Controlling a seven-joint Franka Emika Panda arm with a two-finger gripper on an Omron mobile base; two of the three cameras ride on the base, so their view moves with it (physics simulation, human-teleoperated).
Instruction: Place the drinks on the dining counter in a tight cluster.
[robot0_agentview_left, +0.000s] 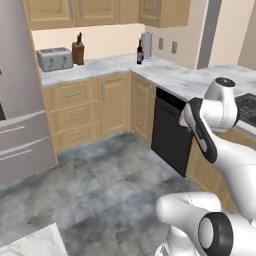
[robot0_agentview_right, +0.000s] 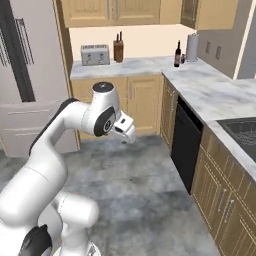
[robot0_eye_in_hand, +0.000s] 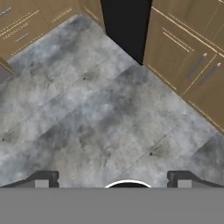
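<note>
The wine bottle (robot0_agentview_right: 177, 54), tall, dark glass with a pale label, stands in the far corner of the marble wall counter (robot0_agentview_right: 200, 85), just beside a pale cylindrical roll (robot0_agentview_right: 192, 47); a much smaller dark shape at its foot may be another drink, too small to tell. The gripper (robot0_eye_in_hand: 113, 178) is well apart from all of it, its fingers spread wide and empty, pointing down at the mottled grey stone floor (robot0_eye_in_hand: 96, 118), with the black dishwasher front (robot0_eye_in_hand: 124, 26) and tan wood cabinet doors (robot0_eye_in_hand: 188, 65) beyond.

The arm is folded close over the base, the hand carried low in front of the cabinets. A corner of veined white marble (robot0_agentview_left: 35, 245) at the lower left of the left base view is probably the dining counter.

The risk from here, as I judge it, is the reach: the bottle is slim, top-heavy and smooth, tucked against the roll and wall. A wide approach could knock it over, or a high grip could let it slip.
</note>
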